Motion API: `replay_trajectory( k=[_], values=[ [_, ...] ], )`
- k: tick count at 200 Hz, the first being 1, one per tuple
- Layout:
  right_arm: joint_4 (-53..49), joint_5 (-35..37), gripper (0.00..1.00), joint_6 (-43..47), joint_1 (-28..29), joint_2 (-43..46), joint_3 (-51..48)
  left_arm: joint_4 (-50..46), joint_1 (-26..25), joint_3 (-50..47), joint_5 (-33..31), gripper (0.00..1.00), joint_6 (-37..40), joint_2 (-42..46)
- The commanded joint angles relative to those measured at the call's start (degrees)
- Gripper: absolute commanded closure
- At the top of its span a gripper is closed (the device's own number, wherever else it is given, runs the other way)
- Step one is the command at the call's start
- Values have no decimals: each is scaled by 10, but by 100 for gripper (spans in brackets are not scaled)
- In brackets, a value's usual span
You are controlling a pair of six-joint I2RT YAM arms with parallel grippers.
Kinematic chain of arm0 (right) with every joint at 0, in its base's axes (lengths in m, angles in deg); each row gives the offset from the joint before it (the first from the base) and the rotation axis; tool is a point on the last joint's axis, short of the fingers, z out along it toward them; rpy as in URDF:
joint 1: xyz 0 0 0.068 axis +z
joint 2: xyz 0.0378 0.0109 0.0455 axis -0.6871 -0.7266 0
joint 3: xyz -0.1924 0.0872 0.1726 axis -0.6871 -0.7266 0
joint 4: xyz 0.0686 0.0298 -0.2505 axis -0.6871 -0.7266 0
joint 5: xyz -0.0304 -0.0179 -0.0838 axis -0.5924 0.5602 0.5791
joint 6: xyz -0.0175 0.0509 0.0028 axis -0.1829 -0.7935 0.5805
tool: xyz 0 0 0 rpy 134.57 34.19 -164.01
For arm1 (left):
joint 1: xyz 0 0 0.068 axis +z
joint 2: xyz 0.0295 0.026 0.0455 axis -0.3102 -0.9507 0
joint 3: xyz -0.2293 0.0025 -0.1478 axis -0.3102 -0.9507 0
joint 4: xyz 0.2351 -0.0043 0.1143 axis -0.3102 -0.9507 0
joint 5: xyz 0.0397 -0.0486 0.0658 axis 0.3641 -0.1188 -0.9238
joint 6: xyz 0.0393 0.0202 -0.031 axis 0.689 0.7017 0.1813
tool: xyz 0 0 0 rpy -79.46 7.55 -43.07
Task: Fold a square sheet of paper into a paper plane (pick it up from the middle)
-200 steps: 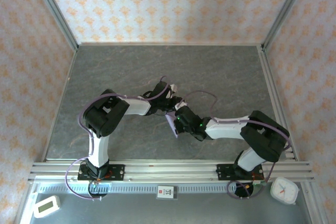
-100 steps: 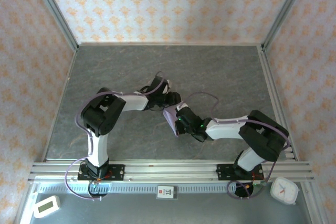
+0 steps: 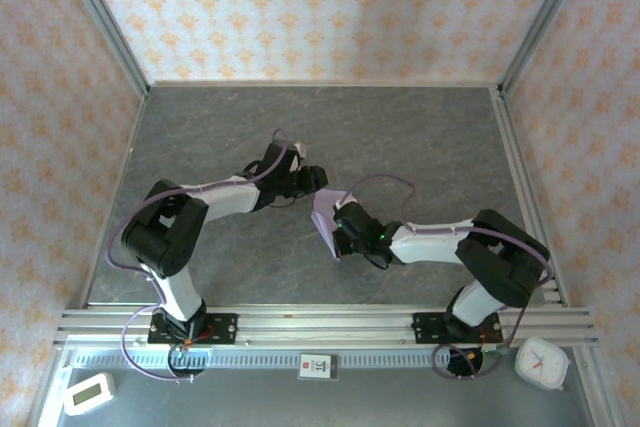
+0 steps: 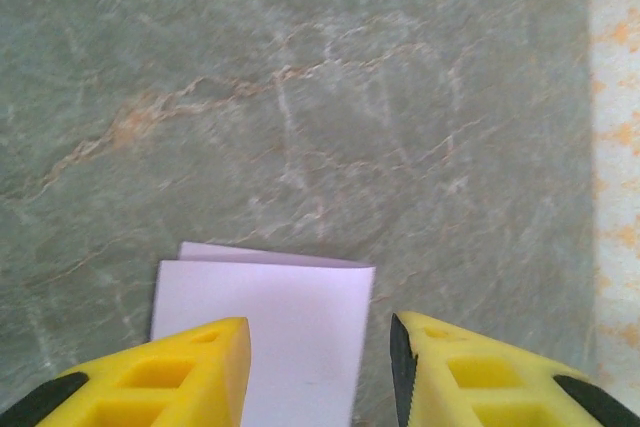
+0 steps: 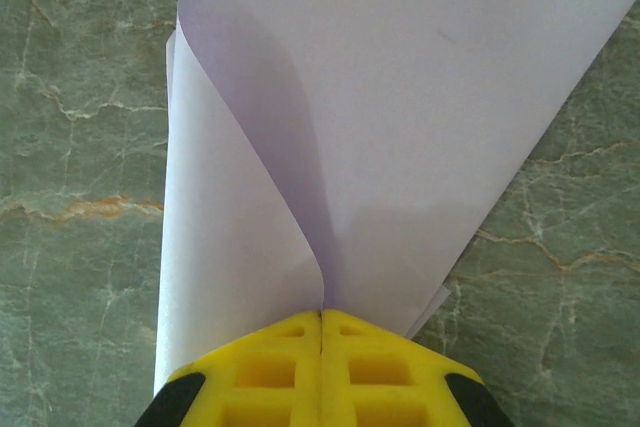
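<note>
The right hand [image 5: 322, 315] is pressed together, pinching the square sheet of paper [image 5: 400, 97], which curls over just ahead of it. The left hand [image 4: 320, 337] stands spread, holding nothing, beside the sheet's edge. Well along, I'd judge: folded narrow, to a point already. A clock [image 3: 542, 362] sits off the table at the near right, harmless.

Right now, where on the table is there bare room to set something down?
Bare: the far strip of table along the back wall, and the far right corner beyond the right arm. Crowded: the middle, where the right hand pinches the paper and the left hand hovers by it.
</note>
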Motion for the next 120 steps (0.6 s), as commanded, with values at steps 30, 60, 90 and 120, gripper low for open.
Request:
replay_trajectory(
  k=[30,60,90,120],
  values=[
    [-79,-5,100,10,-1,-22,9,-10,-2,73,27,57,31,-60],
    [-79,-6,100,11,-1,-22,12,-13,-7,88,41,58,36,-96],
    [-80,-6,100,14,-1,-28,17,-4,-23,80,49,59,41,-117],
    [-86,-7,100,19,-2,-32,25,17,-31,52,43,60,31,-128]
  ],
)
